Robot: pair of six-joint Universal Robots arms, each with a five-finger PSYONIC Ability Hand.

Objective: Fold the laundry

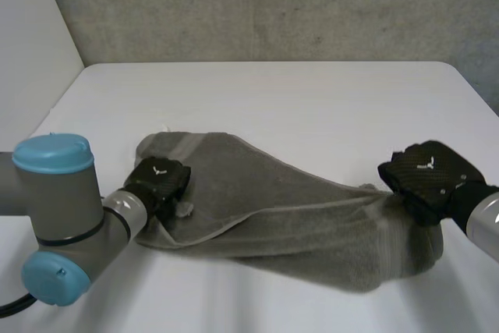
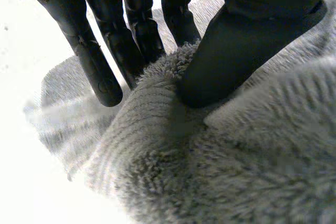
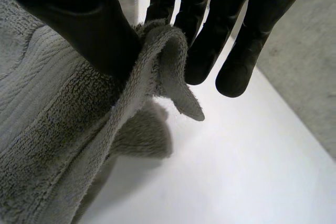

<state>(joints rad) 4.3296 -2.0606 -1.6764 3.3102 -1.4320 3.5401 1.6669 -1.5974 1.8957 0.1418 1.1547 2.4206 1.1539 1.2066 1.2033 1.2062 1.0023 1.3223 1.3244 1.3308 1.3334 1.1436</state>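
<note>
Grey terry towel (image 1: 296,224) lies bunched across the white table (image 1: 312,107), my left hand (image 1: 160,181) pinching its left end and my right hand (image 1: 427,177) pinching its right edge, seemingly to stretch it flat for a 1st fold.

The left arm (image 1: 74,220) is made up of grey cylindrical joints closed by light-blue caps (image 1: 53,154). The left hand (image 1: 160,179) and the right hand (image 1: 429,177) are cased in black, each back marked with a small white emblem. Smooth, rounded black fingers (image 2: 102,72) are seen.
</note>
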